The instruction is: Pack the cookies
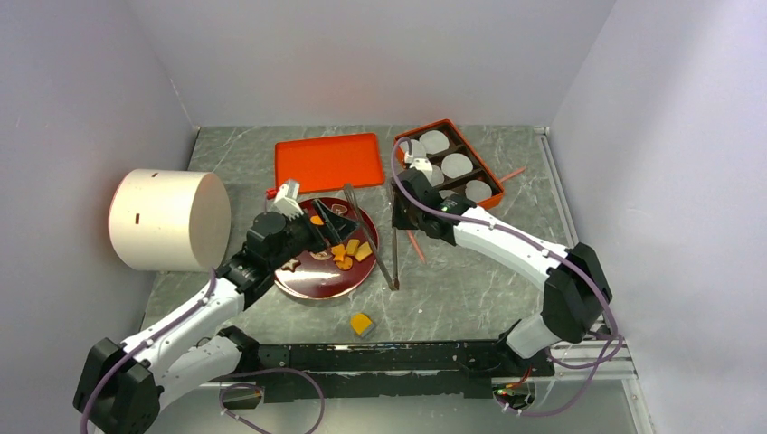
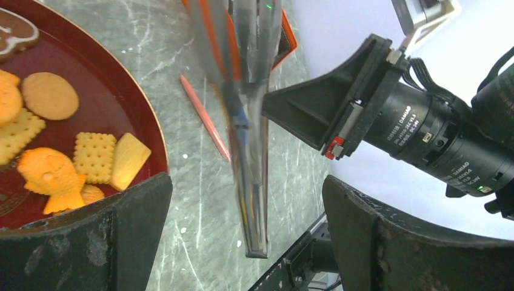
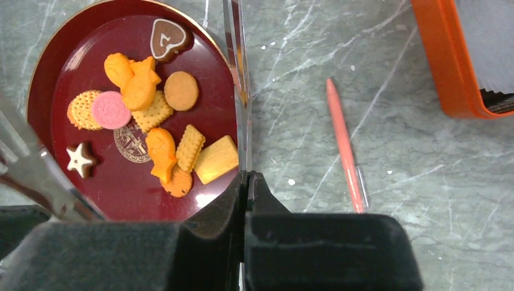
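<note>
The cookies [image 1: 346, 252] lie on a dark red plate [image 1: 312, 285]: orange, yellow, pink and brown biscuits [image 3: 151, 121]. My left gripper [image 1: 333, 220] hovers over the plate's far side, open, with nothing between its fingers [image 2: 91, 242]. In the left wrist view the metal tongs [image 2: 251, 182] hang in front of its open jaws, and cookies [image 2: 60, 145] show on the left. My right gripper [image 1: 400, 217] is just right of the plate, shut [image 3: 247, 176] on one thin leg of the tongs [image 3: 242, 121]. The tongs' joined end [image 1: 393, 282] points at the table's near side.
An orange tray [image 1: 484, 194] with white paper cups stands at the back right, and its flat orange lid [image 1: 327, 161] lies behind the plate. A large white cylinder [image 1: 170, 220] is on the left. A yellow-orange cube [image 1: 362, 323] sits near the front. A pink stick [image 3: 343, 142] lies beside the tongs.
</note>
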